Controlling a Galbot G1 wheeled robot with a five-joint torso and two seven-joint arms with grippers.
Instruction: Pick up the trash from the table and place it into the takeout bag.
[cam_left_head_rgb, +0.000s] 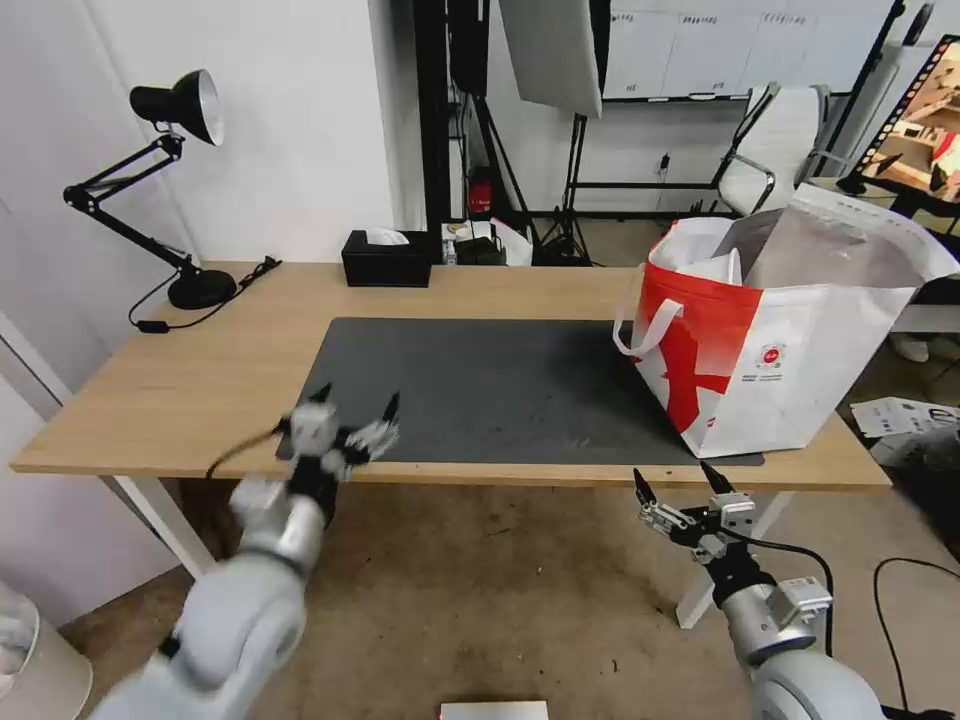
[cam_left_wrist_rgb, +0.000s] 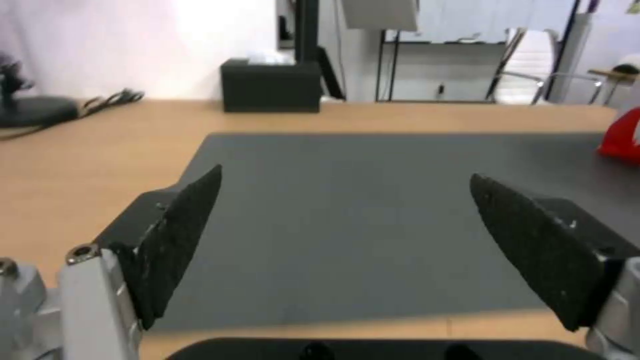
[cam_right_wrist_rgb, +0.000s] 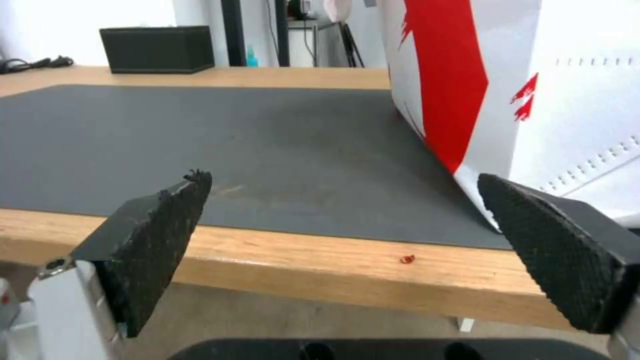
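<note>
Both tools gape wide, holding nothing: our left tool (cam_left_head_rgb: 355, 408) over the desk (cam_left_head_rgb: 200, 370) edge, right tool (cam_left_head_rgb: 678, 480) in front of it. Takeout bag (cam_left_head_rgb: 800, 350) stands upright on the mat (cam_left_head_rgb: 480, 380), mouth up for drops.

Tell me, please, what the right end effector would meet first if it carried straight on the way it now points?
Probably the takeout bag. The right end effector, open, sits just before and slightly above the table's front edge, aimed across the dark mat; the takeout bag stands ahead of its right finger. Depth is hard to judge.

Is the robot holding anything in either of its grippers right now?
No. The left gripper is open over the mat's near edge, and the right gripper is open in front of the table edge near the takeout bag.
</note>
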